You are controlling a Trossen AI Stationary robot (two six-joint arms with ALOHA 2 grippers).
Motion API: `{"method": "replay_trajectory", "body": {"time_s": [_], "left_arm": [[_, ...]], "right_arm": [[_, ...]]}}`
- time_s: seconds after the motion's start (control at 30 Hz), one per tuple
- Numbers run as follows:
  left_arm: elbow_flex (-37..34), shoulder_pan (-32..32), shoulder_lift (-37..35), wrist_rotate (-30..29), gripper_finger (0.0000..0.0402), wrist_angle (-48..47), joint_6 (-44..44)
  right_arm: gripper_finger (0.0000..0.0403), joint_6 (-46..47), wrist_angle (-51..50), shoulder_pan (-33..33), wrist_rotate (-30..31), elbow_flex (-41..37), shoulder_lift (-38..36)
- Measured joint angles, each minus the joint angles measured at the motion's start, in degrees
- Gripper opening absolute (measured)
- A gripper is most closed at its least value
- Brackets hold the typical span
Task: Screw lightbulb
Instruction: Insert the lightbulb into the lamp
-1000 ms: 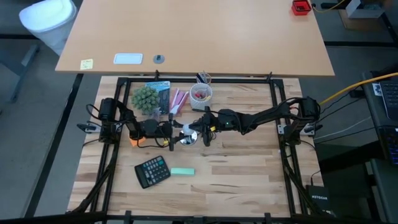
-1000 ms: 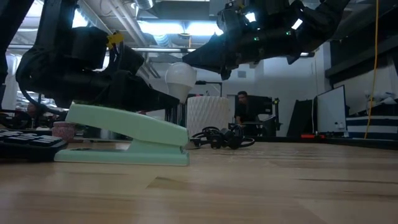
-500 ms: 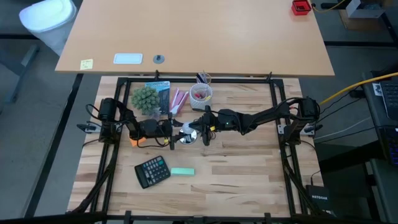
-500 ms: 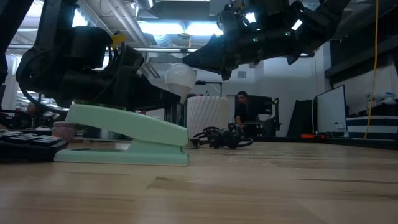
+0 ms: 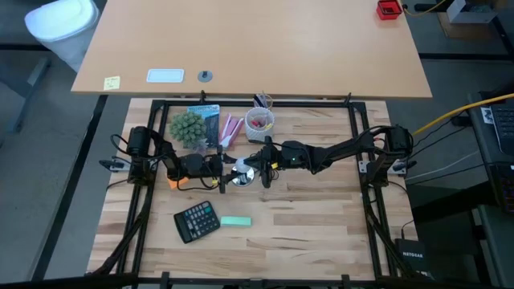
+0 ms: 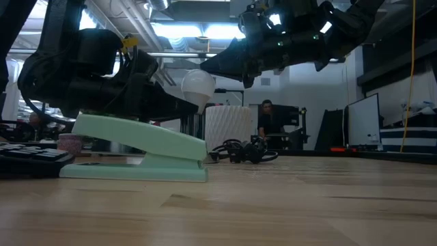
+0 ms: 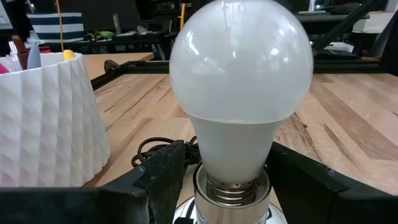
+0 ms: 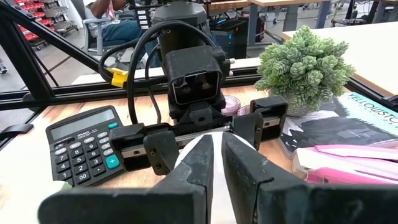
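Observation:
The pale lightbulb [image 7: 241, 68] stands upright with its neck in a metal socket [image 7: 231, 185] on a shiny round base [image 5: 242, 180], mid-table. It also shows in the low view [image 6: 198, 85]. My left gripper [image 7: 227, 171] reaches in from the table's left, its fingers on either side of the socket. My right gripper [image 8: 217, 152] comes from the table's right with its fingers nearly together over the bulb's dome [image 8: 185, 158]. In the high view the left gripper [image 5: 227, 170] and the right gripper [image 5: 255, 170] flank the bulb [image 5: 238, 172]. My left gripper holds the metal socket at the bulb's neck [image 7: 205, 183] between its two fingers [image 7: 166, 174], coming level from the table's left. The bulb stands upright above the fingers, and the base is on the table. My right gripper's shut fingertips [image 8: 200, 163] lie over the top of the bulb's dome, slanting down from the right. I cannot tell whether they touch it.
A black calculator [image 5: 197, 221] and a mint stapler [image 5: 235, 221] lie toward the near edge. A white ribbed cup with pens [image 5: 259, 122], a green plant [image 5: 187, 127] and a book stand behind the bulb. A black cord [image 6: 242, 152] lies by the cup.
My left gripper has hardly moved at the bulb's neck over the last second. The bulb has stayed upright in place.

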Motion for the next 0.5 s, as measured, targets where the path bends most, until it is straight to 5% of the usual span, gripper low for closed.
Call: {"method": "replay_trajectory", "body": {"time_s": [0.5], "left_arm": [[-1.24, -0.11, -0.22, 0.11, 0.0214, 0.12, -5.83]], "right_arm": [[0.0040, -0.01, -0.24, -0.02, -0.02, 0.00, -0.04]]}}
